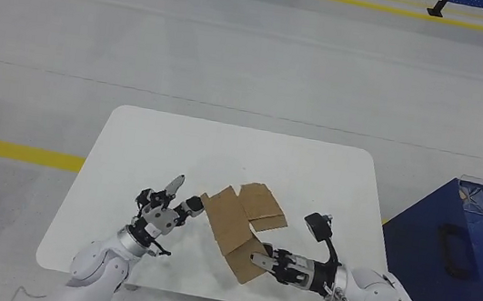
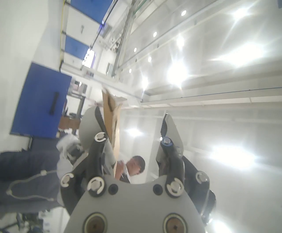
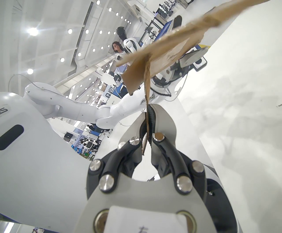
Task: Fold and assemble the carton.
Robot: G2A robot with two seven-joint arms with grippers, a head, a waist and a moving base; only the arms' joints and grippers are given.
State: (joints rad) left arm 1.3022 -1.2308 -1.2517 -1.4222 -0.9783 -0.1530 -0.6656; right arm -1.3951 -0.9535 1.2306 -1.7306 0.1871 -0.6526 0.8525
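the right gripper (image 3: 149, 123) has its jaws pressed together on a thin edge of the brown carton (image 3: 163, 55). in the right wrist view the cardboard sheet runs straight down into the slot between the two pads. above that pinch the carton spreads into wider panels and flaps, held at a slant over the white table (image 3: 231, 110).

the left gripper (image 2: 132, 130) has its jaws spread wide, clamping nothing. in the left wrist view a strip of the carton stands just inside one of the fingers (image 2: 92, 125), close against it. whether it touches the pad cannot be told. the other finger stands well apart from the cardboard.

from the top view, the carton sits over the front middle of the table, between the two grippers. it is not yet a box: a long panel runs slantwise from the left gripper's side down to the right gripper. a shorter flap lies beside it toward the far side of the table. the right gripper holds the near corner of the long panel, close to the table's front edge. the left gripper's nearer fingertip is at the panel's opposite end, and its other finger points away from the cardboard.

a blue cabinet (image 1: 457, 257) stands on the floor to the right of the table. a yellow line (image 1: 12, 151) runs along the floor on the left.
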